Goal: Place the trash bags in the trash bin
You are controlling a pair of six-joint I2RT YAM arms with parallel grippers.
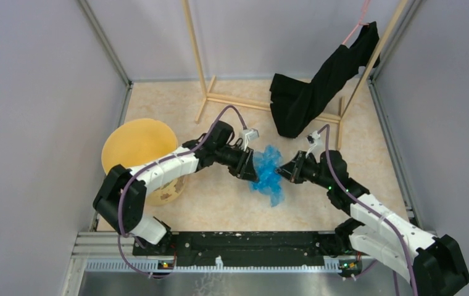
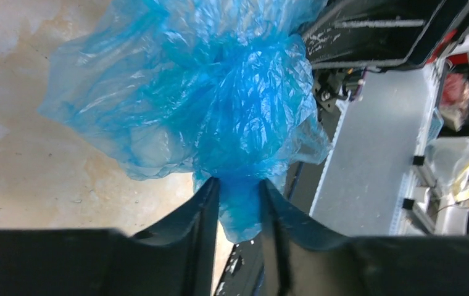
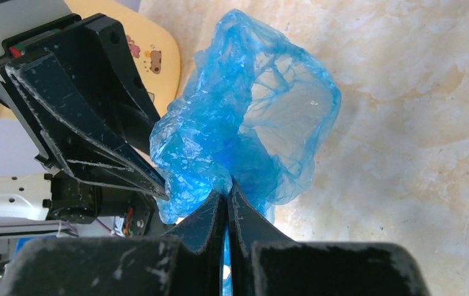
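Note:
The light-blue trash bag (image 1: 268,172) hangs crumpled between my two grippers above the floor's middle. My left gripper (image 1: 252,168) is closing on the bag's left side; in the left wrist view a bunch of blue film (image 2: 219,105) is pinched between the jaws at the left gripper (image 2: 239,185). My right gripper (image 1: 284,172) is shut on the bag's right side; in the right wrist view the right gripper (image 3: 227,192) clamps a thin fold of the bag (image 3: 244,129). The yellow-tan trash bin (image 1: 134,148) stands at the left, partly under my left arm, and shows in the right wrist view (image 3: 149,55).
A black cloth garment (image 1: 318,86) hangs on a wooden rack (image 1: 204,68) at the back right. Grey walls close in both sides. A black rail (image 1: 244,243) runs along the near edge between the arm bases.

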